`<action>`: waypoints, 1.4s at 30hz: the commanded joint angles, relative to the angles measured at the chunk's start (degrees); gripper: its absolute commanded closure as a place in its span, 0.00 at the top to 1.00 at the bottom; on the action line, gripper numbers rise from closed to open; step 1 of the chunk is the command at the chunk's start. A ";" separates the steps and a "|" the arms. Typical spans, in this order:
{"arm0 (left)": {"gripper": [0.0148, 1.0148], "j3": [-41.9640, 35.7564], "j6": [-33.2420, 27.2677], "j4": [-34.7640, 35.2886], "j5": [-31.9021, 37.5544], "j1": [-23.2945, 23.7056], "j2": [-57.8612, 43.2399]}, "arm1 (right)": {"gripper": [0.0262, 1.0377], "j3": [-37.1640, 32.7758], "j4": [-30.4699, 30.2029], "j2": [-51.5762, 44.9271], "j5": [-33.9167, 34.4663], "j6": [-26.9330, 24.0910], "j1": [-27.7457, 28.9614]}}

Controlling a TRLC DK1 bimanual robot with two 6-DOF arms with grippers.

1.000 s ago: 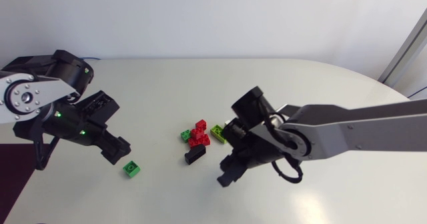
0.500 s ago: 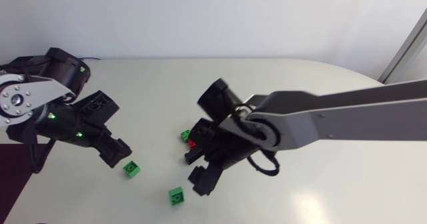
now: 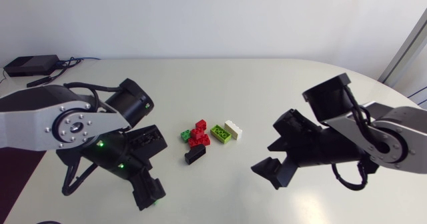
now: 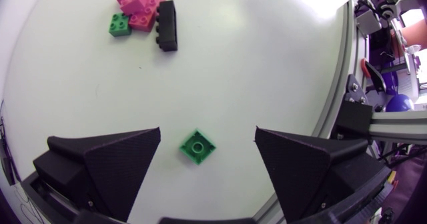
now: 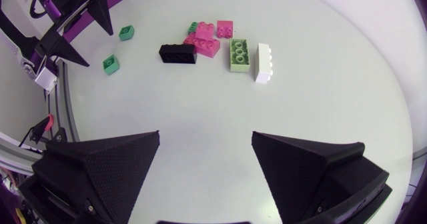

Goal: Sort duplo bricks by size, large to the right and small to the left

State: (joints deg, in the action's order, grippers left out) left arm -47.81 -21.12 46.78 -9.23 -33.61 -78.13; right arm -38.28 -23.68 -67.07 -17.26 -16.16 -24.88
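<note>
White surface (image 3: 267,84) has small green bricks (image 5: 111,64) already at left; central pile (image 3: 200,139) waits unsorted. Left gripper (image 4: 207,132) and right gripper (image 5: 205,136) stand wide, empty.

small green bricks (image 5: 127,32) (image 5: 111,64) (image 5: 192,28) 3 | red bricks (image 5: 205,31) (image 5: 225,29) (image 5: 208,47) 3 | long bricks (image 5: 178,53) (image 5: 239,55) (image 5: 264,63) 3

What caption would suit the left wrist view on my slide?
A green brick between the open left fingers, the pile ahead.

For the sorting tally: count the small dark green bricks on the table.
3 green bricks. One sits in the middle cluster beside the red bricks. Two lie apart by the left arm: one, another. The arms may hide more.
</note>
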 commanded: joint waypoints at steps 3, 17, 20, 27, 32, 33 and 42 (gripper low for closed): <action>0.97 3.78 -0.76 4.46 -8.34 -0.06 -1.68 | 0.96 3.57 -1.02 3.35 -2.43 -3.17 4.05; 0.96 5.45 -5.68 1.99 -15.64 4.07 -11.35 | 0.96 6.47 -1.02 5.72 -2.96 -3.70 6.25; 0.96 5.10 -5.15 -0.82 -14.41 5.74 -14.33 | 0.96 6.91 -1.02 6.07 -2.96 -3.61 6.25; 0.96 3.16 -7.35 -2.66 -3.16 18.14 -15.83 | 0.96 7.96 -1.28 7.13 -3.05 -4.05 6.34; 0.96 -0.97 -5.95 0.94 -7.46 14.09 -7.74 | 0.96 7.96 -0.66 6.42 -3.22 -4.23 6.25; 0.96 -2.20 -4.36 0.59 -8.17 11.90 -7.30 | 0.96 7.78 -0.49 6.16 -3.22 -4.05 6.16; 0.97 -9.76 3.55 -11.89 -4.56 -0.41 -16.88 | 0.96 7.96 -0.40 6.60 -3.05 -3.26 6.08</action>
State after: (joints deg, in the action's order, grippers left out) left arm -56.51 -19.59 35.75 -15.09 -32.75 -91.29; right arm -31.59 -23.94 -60.36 -19.75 -19.33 -19.11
